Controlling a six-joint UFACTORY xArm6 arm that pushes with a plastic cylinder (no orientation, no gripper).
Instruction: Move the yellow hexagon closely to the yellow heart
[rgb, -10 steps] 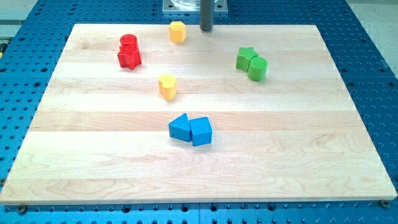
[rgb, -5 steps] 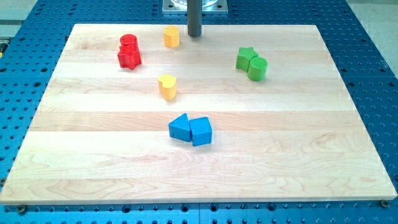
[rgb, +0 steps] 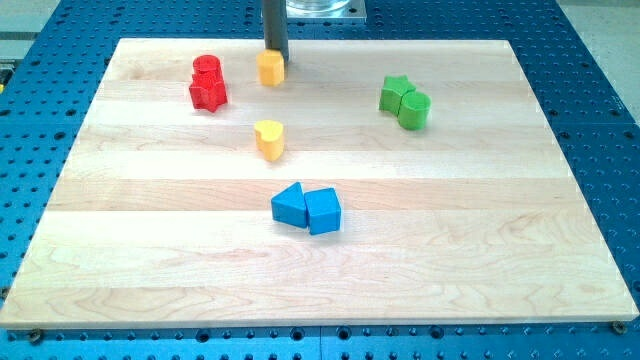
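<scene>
The yellow hexagon (rgb: 269, 69) sits near the view's top on the wooden board (rgb: 480, 230), left of centre. My tip (rgb: 276, 58) touches the hexagon's upper right side, just behind it. The yellow heart (rgb: 269, 139) lies below the hexagon, toward the board's middle, with a clear gap between the two.
A red cylinder (rgb: 207, 69) and a red star (rgb: 208, 93) stand together at the upper left. A green star (rgb: 395, 93) and green cylinder (rgb: 414, 110) sit at the upper right. Two blue blocks (rgb: 306, 208) touch each other below the heart.
My tip has moved left along the board's top edge, reaching the hexagon. The hexagon has shifted left and slightly down toward the heart.
</scene>
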